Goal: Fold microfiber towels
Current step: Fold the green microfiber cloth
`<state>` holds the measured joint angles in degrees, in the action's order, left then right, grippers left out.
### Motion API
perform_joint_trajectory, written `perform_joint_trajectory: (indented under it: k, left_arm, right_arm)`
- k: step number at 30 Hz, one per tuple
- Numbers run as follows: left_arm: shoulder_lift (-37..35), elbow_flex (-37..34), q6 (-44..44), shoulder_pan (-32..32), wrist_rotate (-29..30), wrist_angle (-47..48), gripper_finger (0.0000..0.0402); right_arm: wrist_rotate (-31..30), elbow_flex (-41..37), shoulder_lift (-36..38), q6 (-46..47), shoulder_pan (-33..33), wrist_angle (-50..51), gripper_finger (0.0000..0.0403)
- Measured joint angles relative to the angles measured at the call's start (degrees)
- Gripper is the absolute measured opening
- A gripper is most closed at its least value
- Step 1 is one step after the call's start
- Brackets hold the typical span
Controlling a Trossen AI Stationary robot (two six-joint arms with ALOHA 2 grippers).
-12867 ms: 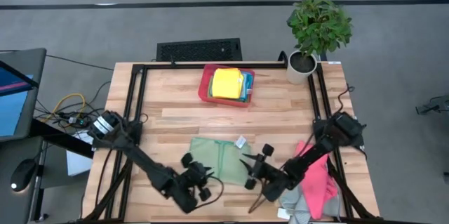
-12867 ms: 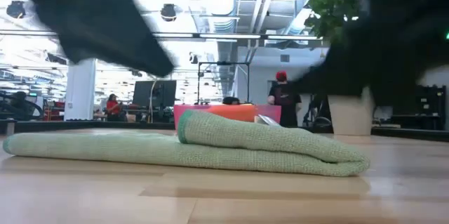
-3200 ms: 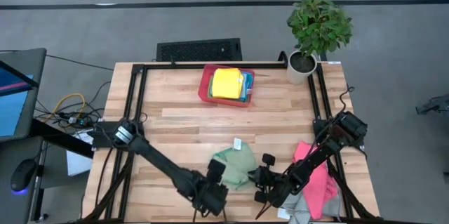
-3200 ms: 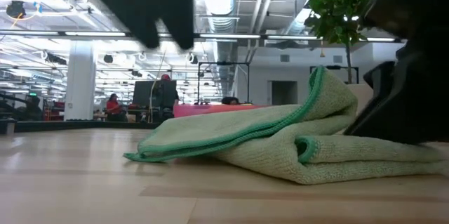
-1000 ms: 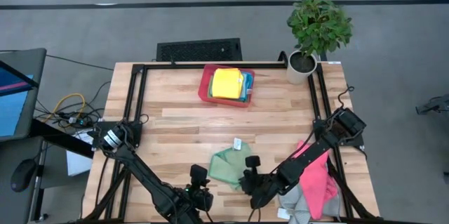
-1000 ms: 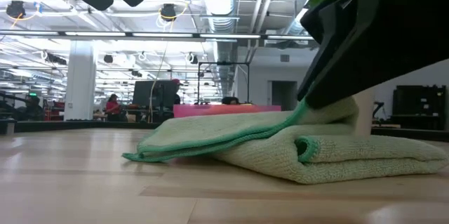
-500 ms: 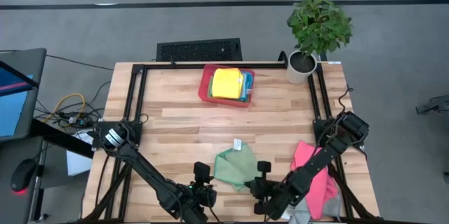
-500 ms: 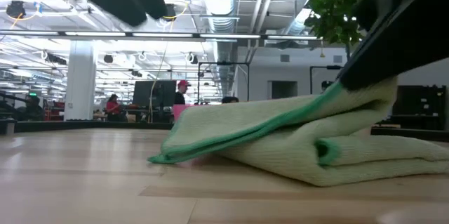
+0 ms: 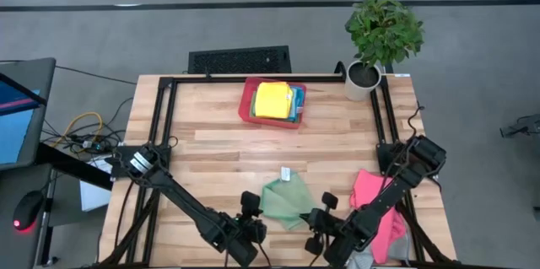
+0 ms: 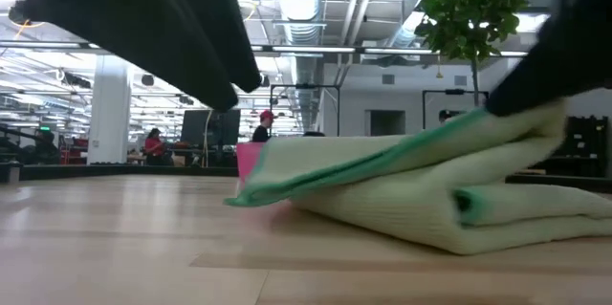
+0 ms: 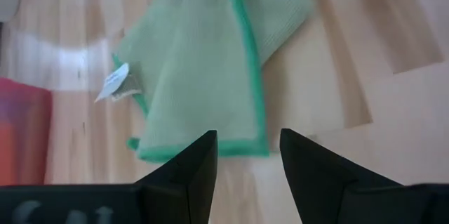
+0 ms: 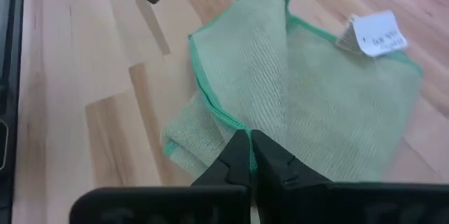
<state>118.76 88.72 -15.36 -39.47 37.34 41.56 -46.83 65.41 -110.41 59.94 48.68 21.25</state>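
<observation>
High view | green towel (image 9: 287, 202) bunched, roughly folded, white tag at its far corner, on table (image 9: 219, 147) near front edge | right claw (image 12: 249, 155) pinched tight on towel's green-trimmed edge, lifting a flap | left claw (image 11: 248, 155) fingers apart, holding nothing, just beside towel's other edge

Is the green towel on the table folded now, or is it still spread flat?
Folded, but untidily. The green towel lies doubled over, its layers stacked in the low view, edges not lined up. The right gripper is shut on one edge.
</observation>
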Motion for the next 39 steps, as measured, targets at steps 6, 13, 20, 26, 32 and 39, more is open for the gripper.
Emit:
perform_joint_trajectory:
  k: [6,13,20,26,32,39]
  left_arm:
    - [0.0,-4.7,3.8,-0.1,0.5,-5.3,0.0145]
    - [0.0,-9.7,14.9,0.2,0.9,-13.3,0.0162]
    - [0.0,-14.3,22.8,0.3,0.7,-22.3,0.0213]
    - [0.0,-16.4,27.7,1.2,4.6,-27.6,0.0247]
    - [0.4,-16.5,28.6,3.3,0.2,-27.8,0.0238]
    - [1.2,-16.5,28.5,4.4,1.4,-28.5,0.0173]
  right_arm:
    - [0.0,0.0,0.0,7.7,0.7,3.4,0.0039]
    - [0.1,0.0,0.0,7.8,0.7,3.4,0.0033]
    - [0.2,0.0,0.0,7.7,0.6,3.4,0.0031]
    - [0.4,0.0,0.0,7.6,0.3,3.5,0.0036]
    - [0.4,0.0,0.0,7.6,0.3,3.5,0.0029]
    - [0.4,0.0,0.0,7.6,0.3,3.6,0.0036]
